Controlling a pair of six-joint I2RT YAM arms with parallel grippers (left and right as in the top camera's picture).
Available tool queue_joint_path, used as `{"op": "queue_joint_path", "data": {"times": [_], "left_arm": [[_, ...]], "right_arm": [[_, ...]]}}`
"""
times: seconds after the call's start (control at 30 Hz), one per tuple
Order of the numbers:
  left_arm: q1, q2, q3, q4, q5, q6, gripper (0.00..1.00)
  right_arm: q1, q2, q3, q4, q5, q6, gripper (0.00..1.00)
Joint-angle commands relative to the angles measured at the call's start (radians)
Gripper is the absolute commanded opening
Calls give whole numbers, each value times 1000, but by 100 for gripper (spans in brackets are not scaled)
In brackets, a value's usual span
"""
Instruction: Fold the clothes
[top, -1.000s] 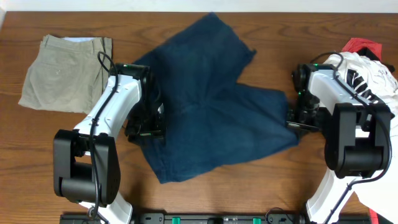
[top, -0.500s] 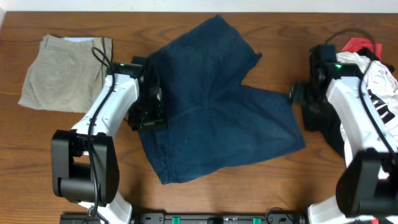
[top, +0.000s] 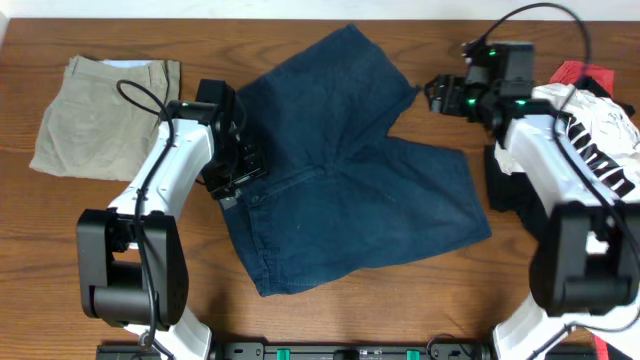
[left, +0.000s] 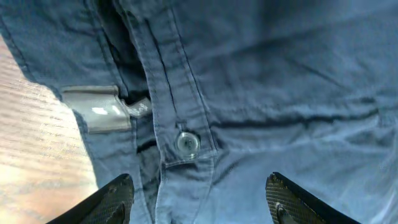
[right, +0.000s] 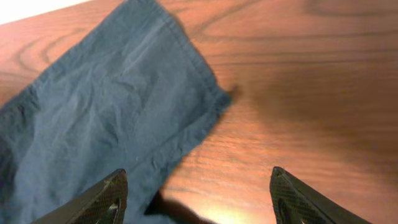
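Dark navy trousers (top: 340, 170) lie spread in the middle of the table, one leg pointing to the back, the other to the right. My left gripper (top: 233, 183) hovers over their waistband, open; in the left wrist view its fingertips (left: 118, 194) straddle the placket below the button (left: 186, 142), holding nothing. My right gripper (top: 440, 95) is open above bare wood beside the back leg's hem (right: 186, 74); its left fingertip (right: 109, 194) overlaps the cloth edge. Both left gripper (left: 200, 199) and right gripper (right: 199, 196) are empty.
Folded khaki trousers (top: 105, 115) rest at the back left. A pile at the right edge holds a white black-lettered shirt (top: 590, 125), a red piece (top: 585, 73) and a black piece (top: 510, 195). The brown wooden table (top: 400, 300) shows around the garments.
My right gripper opened, let go of the right leg's edge and swung toward the back to the other leg's hem. My left gripper shifted slightly back along the waistband.
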Motion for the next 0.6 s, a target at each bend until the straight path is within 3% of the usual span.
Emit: {"op": "queue_joint_path", "data": {"times": [0.0,0.27,0.57], "left_arm": [[3,-1,-53,30,-28,-65,70],[3,-1,-167,177,-7,-104,70],[2,-1,-240,262,34,-103,70]], "right_arm": [[23,76,-2,59,-24,16,70],[37,221,-2,260,-24,152,63],[61,302,-2,322,-24,208,53]]}}
